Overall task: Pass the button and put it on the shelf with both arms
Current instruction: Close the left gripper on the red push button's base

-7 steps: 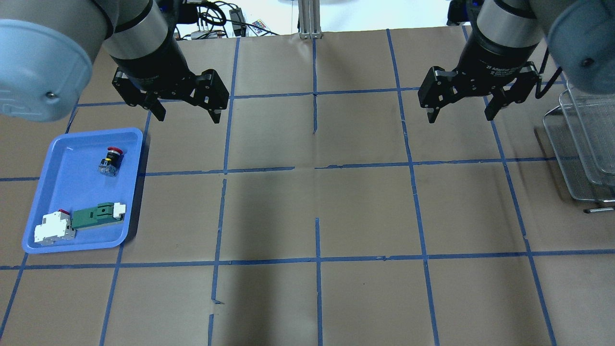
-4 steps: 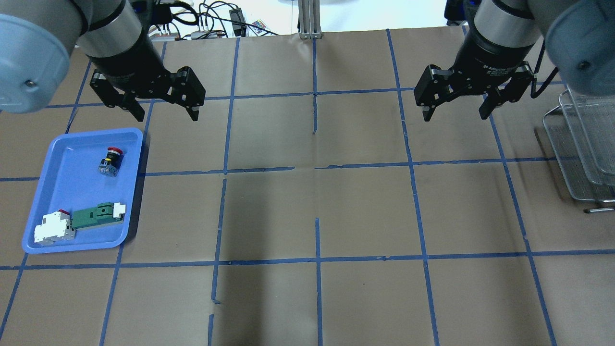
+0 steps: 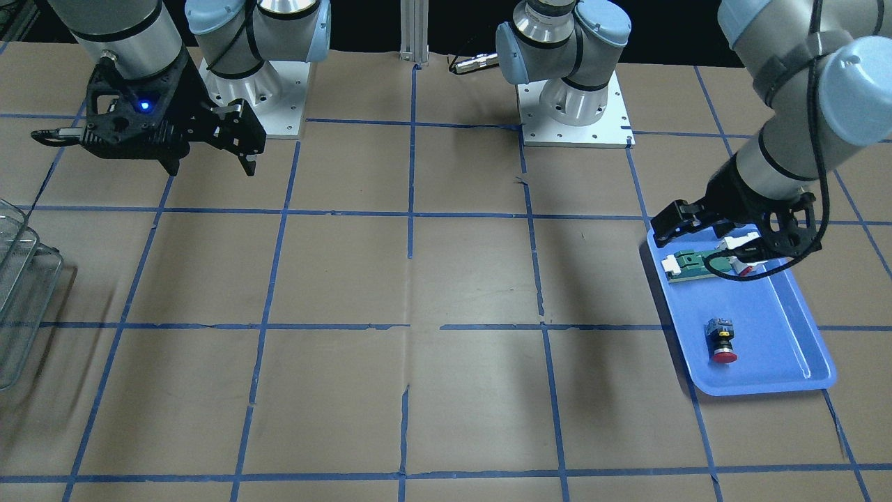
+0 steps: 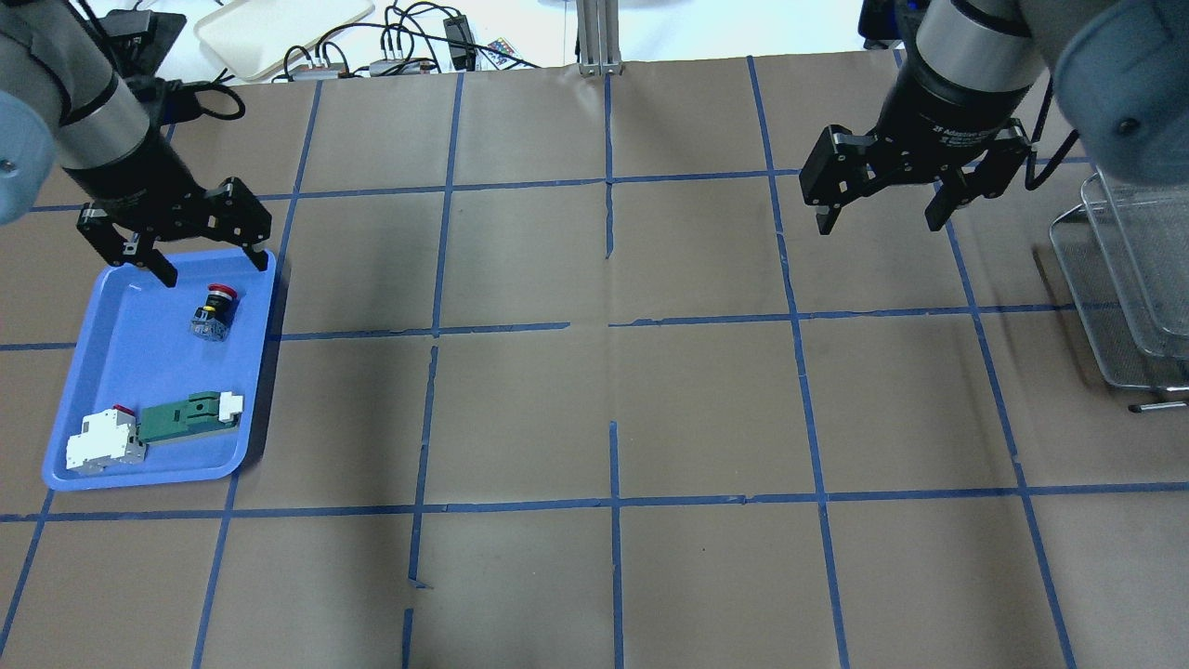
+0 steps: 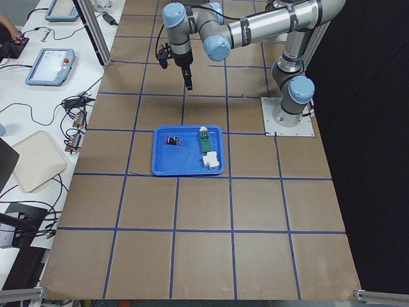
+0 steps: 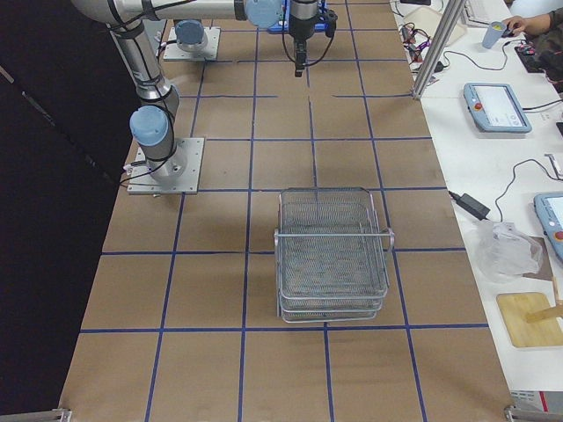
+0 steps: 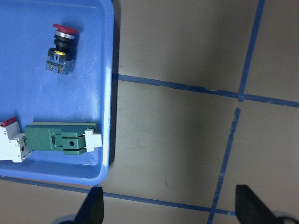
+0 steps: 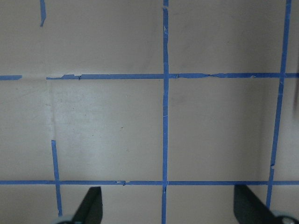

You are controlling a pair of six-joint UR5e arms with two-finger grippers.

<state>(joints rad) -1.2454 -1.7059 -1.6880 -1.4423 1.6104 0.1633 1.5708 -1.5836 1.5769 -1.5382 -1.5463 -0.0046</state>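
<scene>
The button (image 4: 214, 311) with its red cap lies on its side in the far part of the blue tray (image 4: 139, 358); it also shows in the front view (image 3: 721, 341) and the left wrist view (image 7: 61, 46). My left gripper (image 4: 214, 269) is open and empty, hovering above the tray's far edge, just beyond the button. My right gripper (image 4: 877, 225) is open and empty above bare table at the far right. The wire mesh shelf (image 4: 1119, 279) stands at the right edge, clearer in the right side view (image 6: 332, 255).
A green-and-white connector (image 4: 186, 418) and a white block with red (image 4: 102, 441) lie in the tray's near end. Blue tape lines grid the brown table. Cables and a white tray lie beyond the far edge.
My left arm has swung left and nearer, from over bare table to above the tray's far edge by the button. My right gripper has barely moved. Both stayed open.
</scene>
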